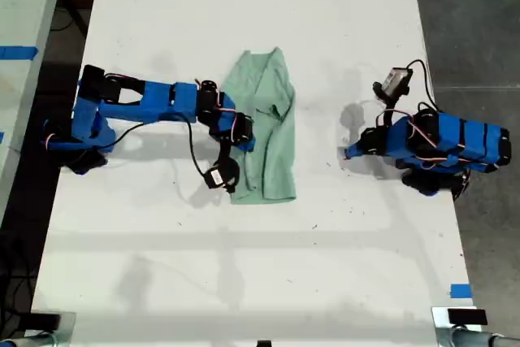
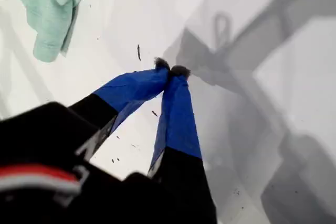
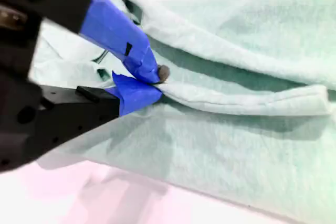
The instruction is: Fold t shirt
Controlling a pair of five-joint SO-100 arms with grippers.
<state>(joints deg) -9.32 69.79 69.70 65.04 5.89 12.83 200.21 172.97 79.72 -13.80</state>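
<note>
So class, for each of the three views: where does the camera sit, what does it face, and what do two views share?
Exterior view: overhead, facing down on the table, shirt and both arms.
First wrist view: on my first gripper, shut, facing bare table; shirt at the edge.
Second wrist view: on my second gripper, shut on a shirt fold.
Shared: the shirt appears in all three views.

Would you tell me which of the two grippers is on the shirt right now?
My second gripper, on the exterior view's left, is pinching a fold of the t shirt. My first gripper is shut over bare table, off the cloth.
</note>
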